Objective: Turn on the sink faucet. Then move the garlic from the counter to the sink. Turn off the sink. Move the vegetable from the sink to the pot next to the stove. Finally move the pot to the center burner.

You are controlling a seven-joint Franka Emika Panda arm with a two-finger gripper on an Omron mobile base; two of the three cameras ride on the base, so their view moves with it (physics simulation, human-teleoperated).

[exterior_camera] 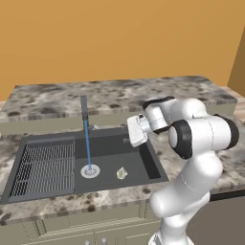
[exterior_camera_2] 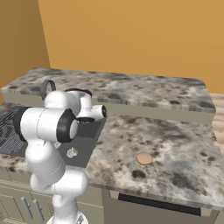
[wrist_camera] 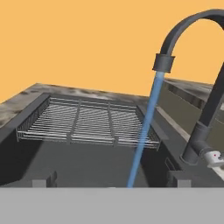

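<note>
Wire rack (exterior_camera: 44, 168) fills the left side of the sink (exterior_camera: 148, 158). Next over, the sink faucet (exterior_camera: 84, 109) is running — blue stream (exterior_camera: 88, 146) drops straight onto the round drain (exterior_camera: 90, 171). Garlic (exterior_camera: 122, 173) lies on the basin floor just right of the drain, apart from it. Gripper (wrist_camera: 111, 183) hangs over the sink's right part, jaws spread wide, holding nothing; hand view looks along the basin past the stream toward the rack, faucet lever (wrist_camera: 213, 157) at right. Further right on the counter (exterior_camera_2: 175, 144) — a small flat tan disc (exterior_camera_2: 144, 159), well apart from the sink.
</note>
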